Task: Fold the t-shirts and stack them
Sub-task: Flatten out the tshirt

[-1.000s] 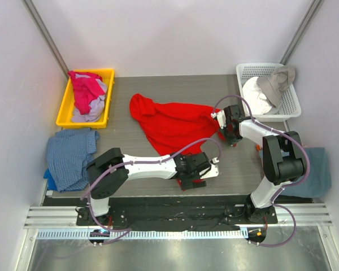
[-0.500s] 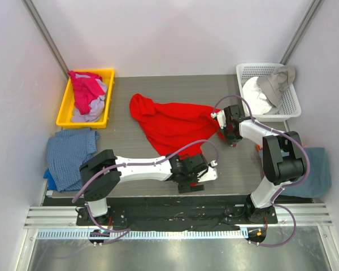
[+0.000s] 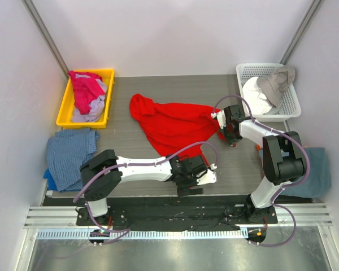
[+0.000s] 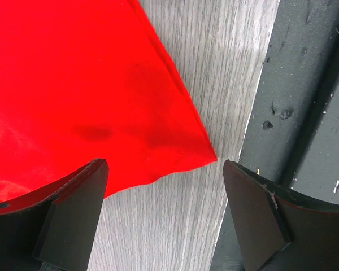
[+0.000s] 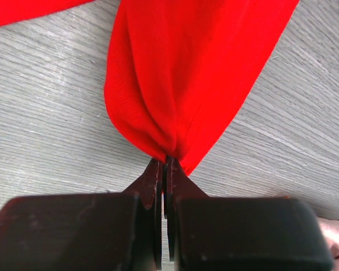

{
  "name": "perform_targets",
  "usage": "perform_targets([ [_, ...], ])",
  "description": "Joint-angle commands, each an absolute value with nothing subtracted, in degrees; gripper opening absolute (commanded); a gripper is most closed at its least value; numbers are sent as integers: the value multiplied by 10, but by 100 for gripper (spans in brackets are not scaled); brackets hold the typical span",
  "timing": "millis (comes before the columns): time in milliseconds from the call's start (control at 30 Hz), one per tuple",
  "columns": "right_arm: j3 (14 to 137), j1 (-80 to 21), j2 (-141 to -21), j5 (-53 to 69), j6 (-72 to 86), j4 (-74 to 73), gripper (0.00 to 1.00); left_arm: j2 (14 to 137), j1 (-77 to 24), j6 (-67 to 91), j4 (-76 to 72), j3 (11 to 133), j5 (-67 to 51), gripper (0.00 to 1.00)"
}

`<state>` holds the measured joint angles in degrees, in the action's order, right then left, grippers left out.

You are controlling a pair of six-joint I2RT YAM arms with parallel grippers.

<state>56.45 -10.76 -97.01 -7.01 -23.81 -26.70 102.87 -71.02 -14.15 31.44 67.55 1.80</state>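
Observation:
A bright red t-shirt (image 3: 170, 125) lies rumpled across the middle of the grey table. My right gripper (image 3: 225, 131) is shut on a bunched fold of its right edge; in the right wrist view the cloth (image 5: 192, 68) fans out from the pinched fingertips (image 5: 165, 160). My left gripper (image 3: 193, 176) hangs open low over the shirt's near corner by the table's front edge. In the left wrist view that corner (image 4: 90, 84) ends between the wide-apart fingers (image 4: 79, 203), untouched. More t-shirts, magenta and lavender (image 3: 86, 93), fill a yellow bin.
The yellow bin (image 3: 62, 118) stands at the back left, a white basket (image 3: 292, 107) with pale cloths (image 3: 266, 89) at the back right. A blue checked cloth (image 3: 70, 155) lies at the left edge, a teal one (image 3: 321, 169) at the right. A black rail (image 4: 305, 113) borders the front edge.
My left gripper has shifted a little toward the near edge, staying open. The right gripper and the red shirt have not moved.

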Motion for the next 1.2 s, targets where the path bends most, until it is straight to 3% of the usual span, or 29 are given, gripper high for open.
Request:
perform_targets([
  [0, 551, -106, -965, -67, -230, -257, 1, 1042, -714, -155, 297, 670, 10, 87],
  [133, 552, -105, -961, -65, -231, -258, 1, 1053, -714, -156, 288, 666, 5, 87],
  [300, 554, -106, -958, -59, -229, -258, 1, 1063, -708, -165, 276, 668, 8, 78],
  [400, 552, -106, -955, -57, -229, -260, 1, 1077, -701, -168, 277, 678, 4, 60],
  [433, 553, -105, -955, -57, -229, -260, 1, 1085, -700, -169, 276, 681, 4, 46],
  [500, 552, -106, -948, -57, -230, -262, 1, 1093, -693, -170, 274, 689, 2, 36],
  [567, 552, -106, -942, -58, -229, -266, 1, 1102, -689, -172, 270, 694, 2, 0],
  [700, 548, -106, -920, -65, -232, -270, 1, 1072, -670, -178, 244, 686, 38, 0],
  [933, 573, -105, -854, -69, -207, -287, 1, 921, -588, -197, 154, 680, 272, 0],
  [1167, 659, -106, -794, -52, -194, -340, 1, 846, -490, -227, 206, 786, 309, 0],
])
